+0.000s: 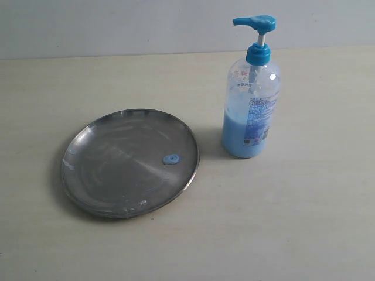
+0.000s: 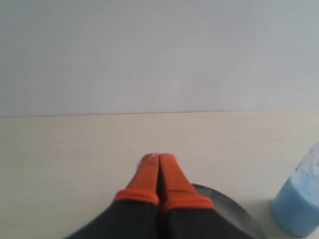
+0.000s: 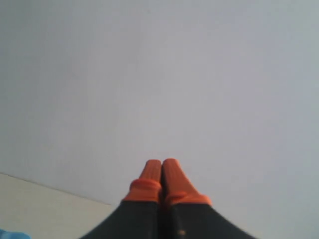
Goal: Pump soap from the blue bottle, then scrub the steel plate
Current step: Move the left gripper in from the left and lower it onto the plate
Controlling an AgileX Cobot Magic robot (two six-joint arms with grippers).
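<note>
Judging by soap blob [image 1: 171, 158] on plate [image 1: 117, 167] near the rim facing bottle [image 1: 252, 117], upright just beside plate: pumping done, scrubbing outstanding, with left gripper [image 2: 158, 158] and right gripper [image 3: 161, 163] each pressed together, holding nothing.

A pale cream worktop [image 1: 304, 234] with a matte, faintly streaked surface fills most of the exterior view. A plain grey-white wall [image 1: 117, 26] rises along its far edge. The light is soft and even, casting only faint shadows.
</note>
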